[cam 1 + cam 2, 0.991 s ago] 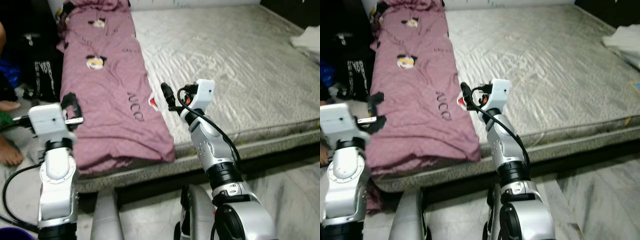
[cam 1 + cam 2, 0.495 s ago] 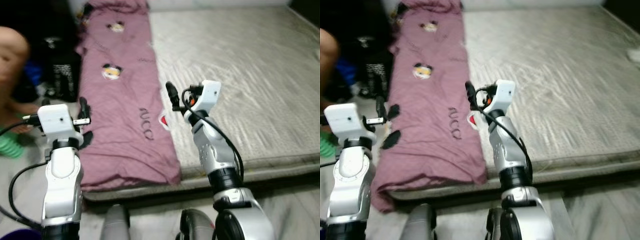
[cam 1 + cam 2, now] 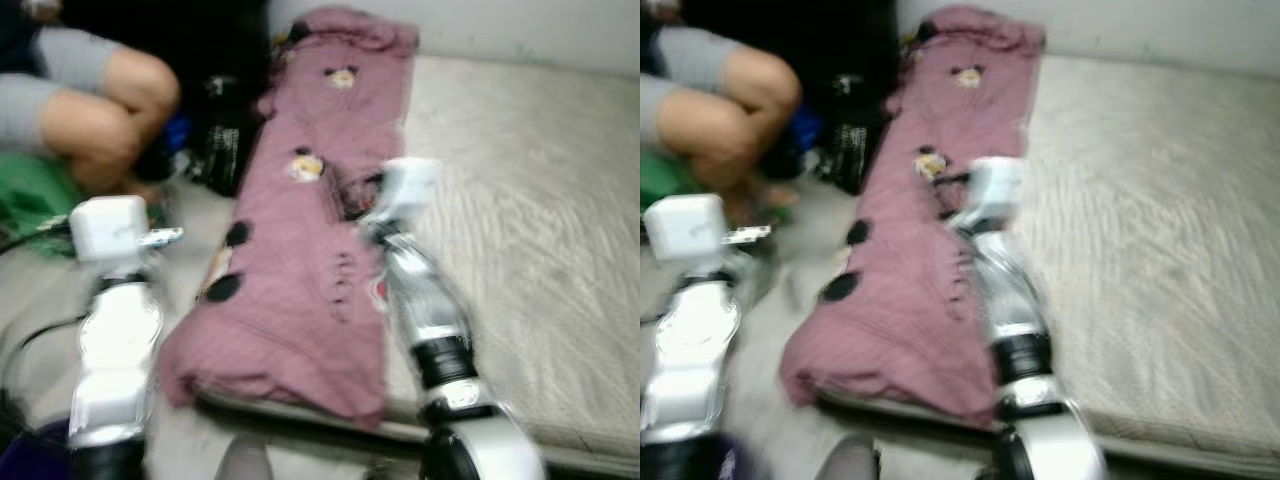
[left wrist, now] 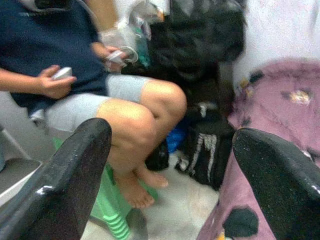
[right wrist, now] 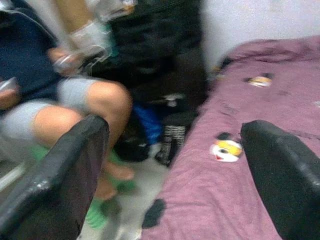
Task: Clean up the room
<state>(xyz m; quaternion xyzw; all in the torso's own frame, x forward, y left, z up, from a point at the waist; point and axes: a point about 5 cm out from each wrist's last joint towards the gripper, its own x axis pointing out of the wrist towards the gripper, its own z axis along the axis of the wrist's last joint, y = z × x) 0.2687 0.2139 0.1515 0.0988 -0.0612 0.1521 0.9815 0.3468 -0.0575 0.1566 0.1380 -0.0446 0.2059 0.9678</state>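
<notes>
I am holding both my left claw [image 4: 165, 165] and right claw [image 5: 175, 165] wide and empty, the mauve cartoon-print blanket [image 3: 320, 250] lying untidied on the grey mattress [image 3: 520, 250].

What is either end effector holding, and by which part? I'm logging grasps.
Nothing. The left end effector and the right end effector are both open, with only the room between their fingers; the blanket lies untouched on the mattress.
</notes>
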